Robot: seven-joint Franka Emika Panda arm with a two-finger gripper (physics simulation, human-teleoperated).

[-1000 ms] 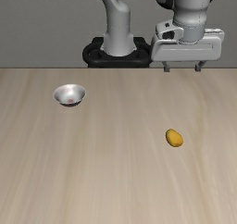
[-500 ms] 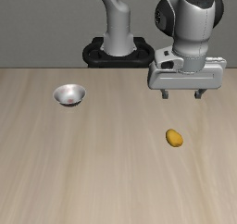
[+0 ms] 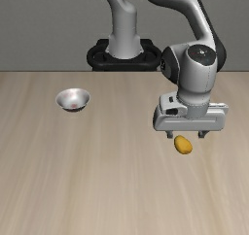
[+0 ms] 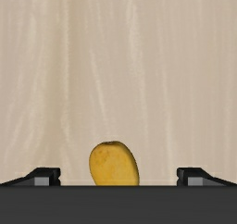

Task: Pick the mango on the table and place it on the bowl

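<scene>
A small yellow-orange mango (image 3: 184, 146) lies on the wooden table toward the exterior view's right. My gripper (image 3: 186, 136) hangs just above it, fingers spread open on either side of the fruit. In the wrist view the mango (image 4: 114, 164) sits between my two fingertips (image 4: 43, 175), with a gap on each side and no contact. The silver bowl (image 3: 72, 100) stands on the table at the exterior view's left, far from my hand and with nothing in it.
The light wooden table (image 3: 88, 171) stretches wide around the mango and bowl. The robot's black base (image 3: 124, 56) stands at the far edge, behind the table.
My hand has come down and forward from high near the base to just over the mango. The mango and bowl have stayed put.
</scene>
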